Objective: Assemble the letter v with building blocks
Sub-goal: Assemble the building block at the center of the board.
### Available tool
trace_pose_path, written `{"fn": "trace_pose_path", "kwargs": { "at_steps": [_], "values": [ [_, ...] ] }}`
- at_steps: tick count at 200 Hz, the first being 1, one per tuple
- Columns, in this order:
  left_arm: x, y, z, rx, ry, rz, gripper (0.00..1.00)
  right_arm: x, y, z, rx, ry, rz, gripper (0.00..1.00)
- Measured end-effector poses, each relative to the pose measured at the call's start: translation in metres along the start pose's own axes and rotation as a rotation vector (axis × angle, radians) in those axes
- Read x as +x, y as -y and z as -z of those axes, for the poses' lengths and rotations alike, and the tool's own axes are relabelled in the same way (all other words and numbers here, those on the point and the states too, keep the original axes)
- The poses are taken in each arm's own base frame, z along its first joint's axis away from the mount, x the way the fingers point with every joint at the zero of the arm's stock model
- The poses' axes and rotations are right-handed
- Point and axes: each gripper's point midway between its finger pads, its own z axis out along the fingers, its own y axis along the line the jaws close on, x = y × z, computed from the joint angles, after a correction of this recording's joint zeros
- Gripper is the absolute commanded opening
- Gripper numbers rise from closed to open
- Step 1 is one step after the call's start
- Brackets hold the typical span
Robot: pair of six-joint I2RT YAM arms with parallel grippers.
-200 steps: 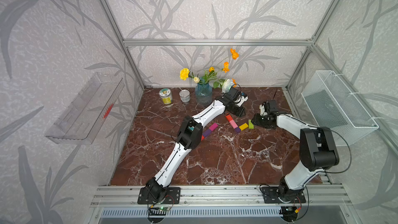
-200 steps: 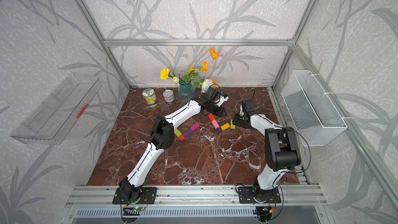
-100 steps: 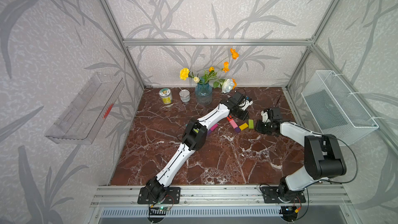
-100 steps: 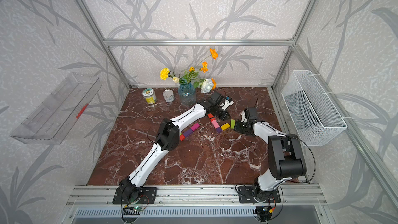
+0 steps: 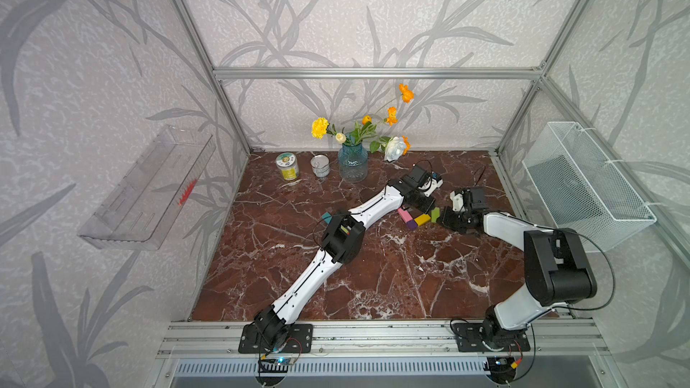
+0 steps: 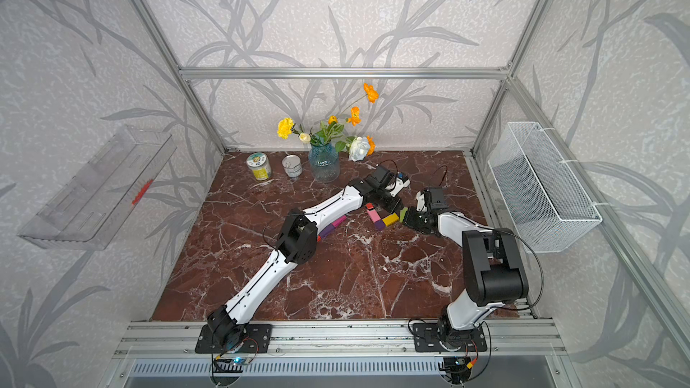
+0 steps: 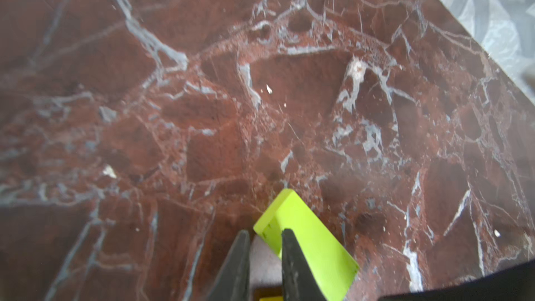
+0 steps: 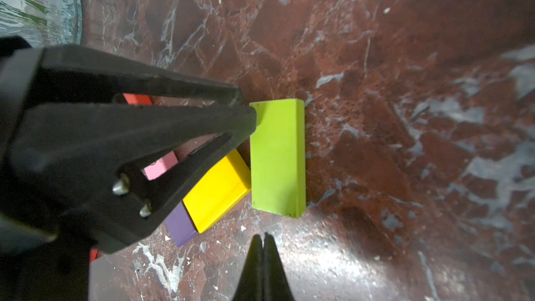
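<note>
While the narrow left pincer (image 7: 265,231) is touching a corner of the lime green block (image 8: 276,157), far right on the table (image 8: 405,140), the shut right pincer (image 8: 263,237) is pointing at its short edge, not touching.

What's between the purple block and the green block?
The yellow block lies between the purple block and the lime green block, clearest in the right wrist view.

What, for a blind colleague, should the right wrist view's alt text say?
A lime block lies on marble, a yellow block against its side. The left pincer, by the lime block, partly hides a purple block, a pink block and a red block; the right pincer is shut.
</note>
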Motion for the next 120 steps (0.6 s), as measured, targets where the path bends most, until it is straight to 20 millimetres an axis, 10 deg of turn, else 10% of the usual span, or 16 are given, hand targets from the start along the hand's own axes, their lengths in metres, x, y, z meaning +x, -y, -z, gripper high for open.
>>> {"fn": "trace_pose_path", "kwargs": {
  "at_steps": [120],
  "values": [
    [-0.013,-0.008,0.0,-0.026,0.059,0.057,0.06,0.014,0.011,-0.018,0.014,-0.051,-0.044,0.0]
  ]
}}
